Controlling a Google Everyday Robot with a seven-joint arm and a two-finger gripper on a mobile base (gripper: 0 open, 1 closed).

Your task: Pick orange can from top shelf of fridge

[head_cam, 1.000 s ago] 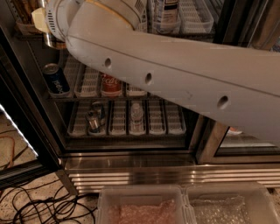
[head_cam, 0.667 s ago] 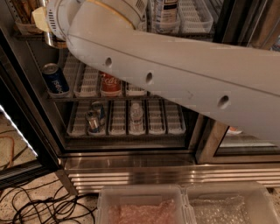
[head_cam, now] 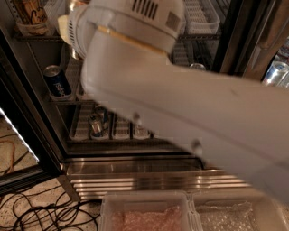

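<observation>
Orange-tan with dark brown markings, the orange can stands upright at the far left of the top shelf, seated in a clear tub and cut off by the upper edge of my view. It is on its rack and nothing I can see touches it, so I judge the pick itself not yet done.

My arm fills most of the view, its vented housing up by the top shelf, just right of the can. The gripper is hidden somewhere behind that housing; it is clenched, but I cannot tell how near the can it sits.

The fridge is open to me, and my arm is drawing back. What remains is drawing the arm clear of the shelf.

One rack down, a blue cola can stands at the left edge, well apart from the target. Lower again, more cans sit in white slotted trays, above the steel base strip.
</observation>
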